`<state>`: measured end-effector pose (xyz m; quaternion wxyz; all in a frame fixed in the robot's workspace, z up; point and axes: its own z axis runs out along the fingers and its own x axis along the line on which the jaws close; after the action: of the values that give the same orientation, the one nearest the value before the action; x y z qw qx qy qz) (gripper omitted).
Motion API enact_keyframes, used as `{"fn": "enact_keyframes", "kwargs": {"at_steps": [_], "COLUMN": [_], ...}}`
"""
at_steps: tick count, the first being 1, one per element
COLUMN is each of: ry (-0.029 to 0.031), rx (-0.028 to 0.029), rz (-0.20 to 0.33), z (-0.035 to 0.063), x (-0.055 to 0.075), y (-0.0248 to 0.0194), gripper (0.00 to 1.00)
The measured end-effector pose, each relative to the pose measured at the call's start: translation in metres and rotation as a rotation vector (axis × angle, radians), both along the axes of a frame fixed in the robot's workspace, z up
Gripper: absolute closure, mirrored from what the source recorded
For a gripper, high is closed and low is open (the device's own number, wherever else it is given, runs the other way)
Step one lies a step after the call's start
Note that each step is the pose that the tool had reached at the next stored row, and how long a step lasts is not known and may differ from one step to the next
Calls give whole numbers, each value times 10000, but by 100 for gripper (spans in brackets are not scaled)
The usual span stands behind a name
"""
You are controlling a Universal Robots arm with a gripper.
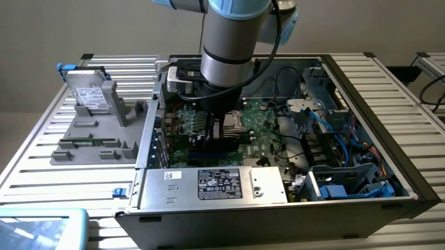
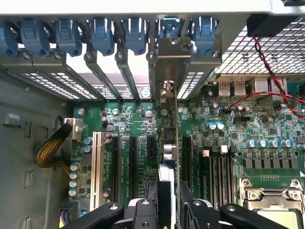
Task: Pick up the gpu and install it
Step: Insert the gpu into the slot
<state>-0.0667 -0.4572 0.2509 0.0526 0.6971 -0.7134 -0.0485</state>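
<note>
The gpu (image 2: 169, 148) is seen edge-on in the wrist view, standing upright over the green motherboard (image 2: 138, 124) in line with the black expansion slots (image 2: 133, 160). Its silver end bracket (image 2: 171, 59) lies against the case's rear slot openings, under the blue clips (image 2: 169, 26). My gripper (image 2: 170, 212) is shut on the card's upper edge, one black finger on each side. In the exterior view the gripper (image 1: 215, 134) reaches down inside the open computer case (image 1: 389, 172), low over the motherboard. I cannot tell whether the card sits fully in its slot.
A grey parts holder (image 1: 97, 143) stands at the exterior view's left, carrying a silver drive (image 1: 90, 96) and a narrow memory stick (image 1: 82, 138). Inside the case are the power supply (image 1: 219, 185), blue cables (image 1: 334, 122), the CPU socket (image 2: 269, 200) and a red-black wire (image 2: 271, 71).
</note>
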Motion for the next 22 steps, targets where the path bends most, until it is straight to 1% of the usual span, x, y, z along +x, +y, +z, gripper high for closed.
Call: {"fn": "enact_keyframes", "kwargs": {"at_steps": [4,8,13,22], "ry": [1,0,1,0], "rx": [-2,-1,-16,-14], "rz": [-91,-95,-96,-98], "z": [0,0,-8,-9], "x": [0,0,0,0], "y": [0,0,-1,0], "gripper": [71,71,71,71]}}
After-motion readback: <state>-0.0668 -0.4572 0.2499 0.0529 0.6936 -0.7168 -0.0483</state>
